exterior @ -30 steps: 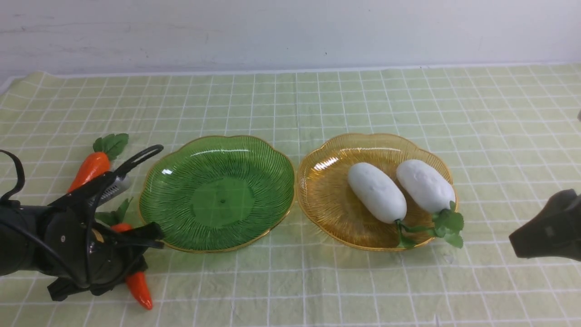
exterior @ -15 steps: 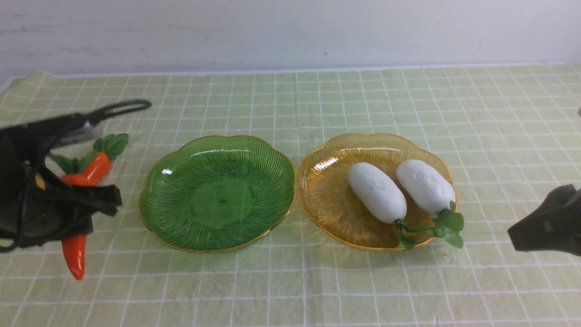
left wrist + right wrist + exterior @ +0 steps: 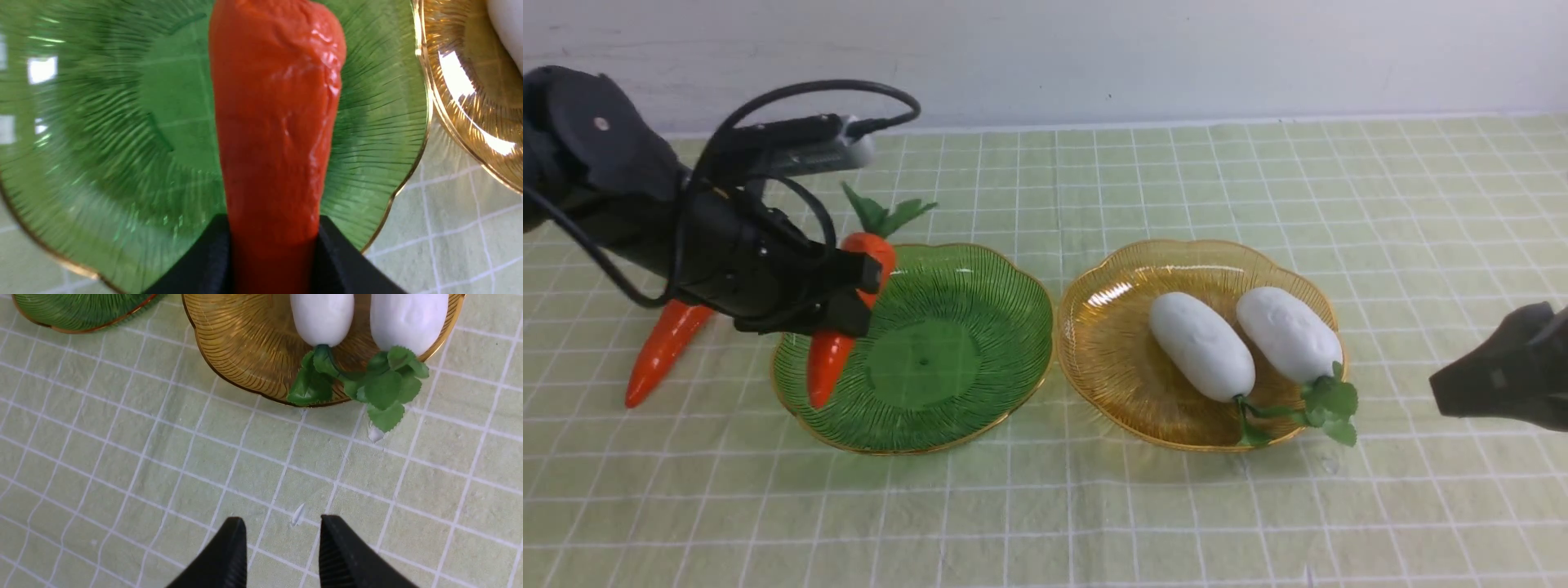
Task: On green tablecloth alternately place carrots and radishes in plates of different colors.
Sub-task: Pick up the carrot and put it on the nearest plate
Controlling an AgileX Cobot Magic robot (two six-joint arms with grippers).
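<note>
My left gripper [image 3: 854, 294] is shut on a glossy orange carrot [image 3: 837, 347], which hangs tip-down over the left part of the green plate [image 3: 947, 351]. In the left wrist view the carrot [image 3: 278, 122] fills the middle, with black fingers [image 3: 212, 253] on both sides of it. A second carrot [image 3: 662, 351] lies on the green tablecloth [image 3: 1094, 506], left of that plate. Two white radishes [image 3: 1201, 347] [image 3: 1289, 333] lie side by side in the amber plate [image 3: 1119, 359]. Right of it, my right gripper [image 3: 282, 522] is open over bare cloth with nothing between its fingers.
The two plates nearly touch at mid-table. A white wall [image 3: 1045, 57] rises beyond the cloth's far edge. The radishes' green leaves [image 3: 384, 388] hang over the amber plate's near rim. Small white flecks [image 3: 298, 514] lie on the cloth by my right gripper.
My left gripper has lifted one carrot off the cloth at the left and carried it up and to the right, over the green plate. The right arm has barely moved.
</note>
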